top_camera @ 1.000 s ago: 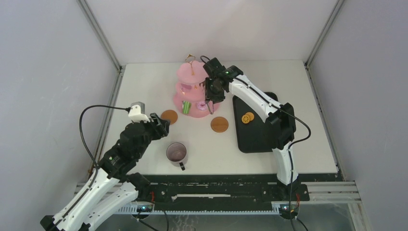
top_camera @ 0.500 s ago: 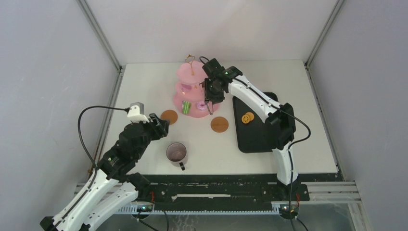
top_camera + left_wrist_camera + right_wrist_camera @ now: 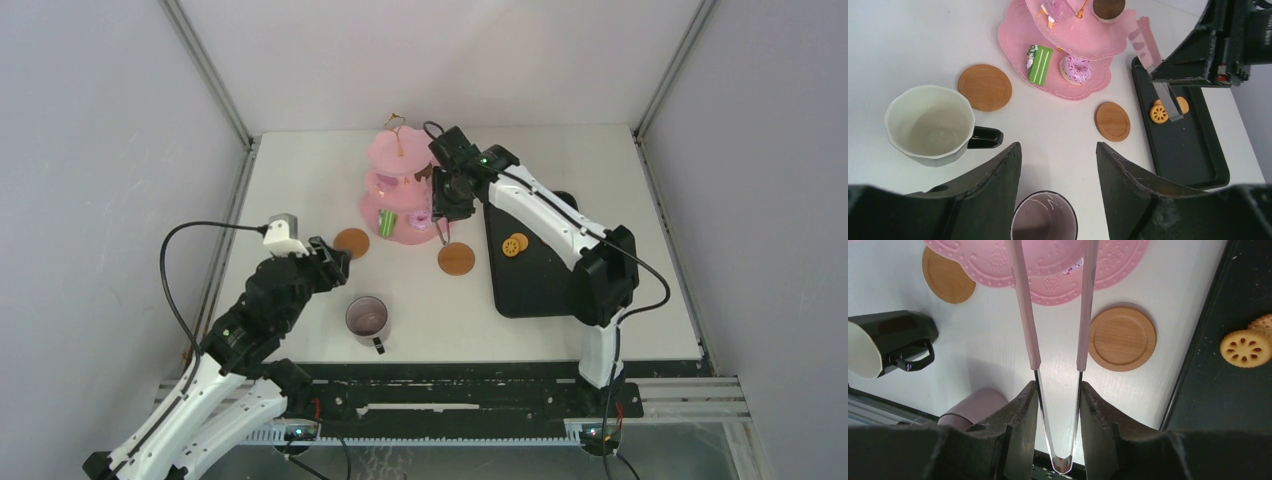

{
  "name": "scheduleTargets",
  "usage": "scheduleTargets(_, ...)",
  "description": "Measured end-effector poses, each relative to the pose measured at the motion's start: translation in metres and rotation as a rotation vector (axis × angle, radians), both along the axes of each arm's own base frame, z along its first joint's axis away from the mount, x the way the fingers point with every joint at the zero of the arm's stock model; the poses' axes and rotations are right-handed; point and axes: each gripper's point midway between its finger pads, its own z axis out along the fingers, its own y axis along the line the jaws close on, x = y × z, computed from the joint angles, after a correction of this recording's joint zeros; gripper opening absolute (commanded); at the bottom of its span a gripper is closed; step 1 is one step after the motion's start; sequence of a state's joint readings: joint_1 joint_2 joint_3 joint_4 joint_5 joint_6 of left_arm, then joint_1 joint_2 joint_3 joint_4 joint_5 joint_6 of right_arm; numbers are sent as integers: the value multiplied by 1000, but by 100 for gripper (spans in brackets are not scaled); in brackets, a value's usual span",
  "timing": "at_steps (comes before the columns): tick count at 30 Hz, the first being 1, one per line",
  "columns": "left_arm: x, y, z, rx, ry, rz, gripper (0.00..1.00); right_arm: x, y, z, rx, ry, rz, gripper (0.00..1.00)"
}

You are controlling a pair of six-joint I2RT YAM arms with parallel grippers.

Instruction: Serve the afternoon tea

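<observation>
Mugs sit at our far left, off their coasters: a dark mug point(image 3: 928, 125) just beside the left coaster point(image 3: 984, 87), and a second mug point(image 3: 1044, 220) nearer us and to the right of the left gripper point(image 3: 1058, 150), whose fingers gape wide around nothing. Next comes the pink cake stand point(image 3: 380, 152), already carrying pastries. The right gripper point(image 3: 1058, 385) pinches the tongs point(image 3: 1025, 315), which reach over the stand's lower tier. We cannot tell whether their tips carry anything. The right coaster point(image 3: 1112, 121) lies bare, and cookies point(image 3: 1159, 114) wait on the black tray point(image 3: 1188, 150).

We judge pastry transfer is in hand. We should hold the squeeze steady and clear the scalloped rims.

Since a second ago, the right elbow has swung rightward and nearer, while the left arm stayed put.
</observation>
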State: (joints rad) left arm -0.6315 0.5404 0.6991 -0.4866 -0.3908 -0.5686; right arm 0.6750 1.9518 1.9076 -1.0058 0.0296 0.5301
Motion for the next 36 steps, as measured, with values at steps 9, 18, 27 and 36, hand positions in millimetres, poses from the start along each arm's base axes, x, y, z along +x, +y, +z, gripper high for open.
scheduleTargets(9, -5, 3, -2, 5, 7, -1, 61, -38, -28, 9, 5, -17, -42, 41)
scheduleTargets(18, -6, 3, -2, 4, 8, -6, 61, -98, -82, -2, 27, -12, -148, 40)
scheduleTargets(27, -7, 0, -2, -2, 10, -22, 60, -151, -126, -48, 10, 79, -263, 40)
scheduleTargets(36, -4, -3, 2, -15, -5, -27, 61, -163, -144, -74, 22, 135, -337, 41)
